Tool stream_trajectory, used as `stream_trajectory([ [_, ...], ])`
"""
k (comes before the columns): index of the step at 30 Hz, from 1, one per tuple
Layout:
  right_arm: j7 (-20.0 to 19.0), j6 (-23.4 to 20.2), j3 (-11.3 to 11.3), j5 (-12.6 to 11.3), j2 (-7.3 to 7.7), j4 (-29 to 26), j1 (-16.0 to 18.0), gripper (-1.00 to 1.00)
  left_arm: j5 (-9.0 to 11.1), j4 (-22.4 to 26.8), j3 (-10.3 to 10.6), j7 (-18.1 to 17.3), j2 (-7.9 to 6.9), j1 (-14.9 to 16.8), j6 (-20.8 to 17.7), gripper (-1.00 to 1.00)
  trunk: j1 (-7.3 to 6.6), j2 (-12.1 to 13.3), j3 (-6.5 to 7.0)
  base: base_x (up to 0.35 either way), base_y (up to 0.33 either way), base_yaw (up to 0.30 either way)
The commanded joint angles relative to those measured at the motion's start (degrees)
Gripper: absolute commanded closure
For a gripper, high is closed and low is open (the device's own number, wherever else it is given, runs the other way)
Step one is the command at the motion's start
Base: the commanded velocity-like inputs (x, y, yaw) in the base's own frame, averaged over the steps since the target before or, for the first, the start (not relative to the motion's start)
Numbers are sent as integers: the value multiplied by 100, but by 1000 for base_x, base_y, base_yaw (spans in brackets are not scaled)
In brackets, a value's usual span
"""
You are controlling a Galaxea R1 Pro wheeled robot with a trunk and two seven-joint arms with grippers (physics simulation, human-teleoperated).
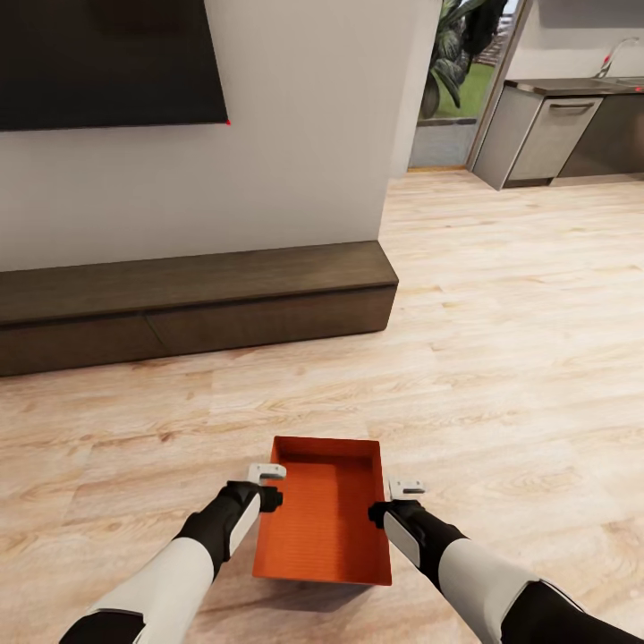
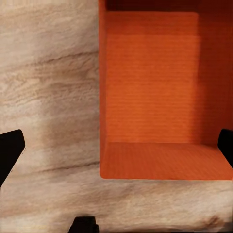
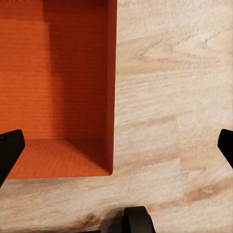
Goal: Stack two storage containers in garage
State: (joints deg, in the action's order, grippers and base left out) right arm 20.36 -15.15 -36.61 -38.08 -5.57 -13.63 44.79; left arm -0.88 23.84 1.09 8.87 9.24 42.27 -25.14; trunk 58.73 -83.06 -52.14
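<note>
Positioning is being done around one storage container (image 1: 324,514), which is sitting on the light wood-plank floor (image 1: 501,358) of the living room, in front of the dark wood bench (image 1: 192,304) under the black TV (image 1: 107,58). The left tool (image 1: 267,471) is being held just beside the container's left wall, the right tool (image 1: 406,487) just beside its right wall. Contact cannot be confirmed from the head view.

Both tools are being shown open: in each wrist view the dark fingertips (image 2: 10,148) (image 3: 9,145) are standing wide apart. In the left wrist view the container's wall (image 2: 103,87) is lying between them, and in the right wrist view the opposite wall (image 3: 112,87) is too. Nothing is being gripped yet.

Judgement on the step in hand, a two-arm pickup:
- each tool is to be lowered so one finger goes inside the wall and one outside
- both walls are to be pinched at matching points along their length, so the container is being lifted level
- closing is to be done together, otherwise the container is likely to be pushed sideways on the smooth floor.

Orientation: the container is lying flat, open side up, lidless and empty. Its long axis is running away from the robot toward the bench, with the short end nearest the robot.
</note>
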Motion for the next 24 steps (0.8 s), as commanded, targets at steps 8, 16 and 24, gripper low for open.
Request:
stream_trajectory([
  [8,38,-31,-48,-34,4,-9,3,-100,-17,189,21,18,-26,0,-27,-100,0,-2,-4,0,0,0],
  [16,38,-31,-46,-36,19,-9,3,-100,-35,206,31,13,-20,0,-28,-100,0,-2,-4,0,0,0],
  [24,38,-31,-39,-42,89,-15,3,-100,-42,503,1,-28,-19,0,-93,-100,22,-42,-22,0,0,0],
])
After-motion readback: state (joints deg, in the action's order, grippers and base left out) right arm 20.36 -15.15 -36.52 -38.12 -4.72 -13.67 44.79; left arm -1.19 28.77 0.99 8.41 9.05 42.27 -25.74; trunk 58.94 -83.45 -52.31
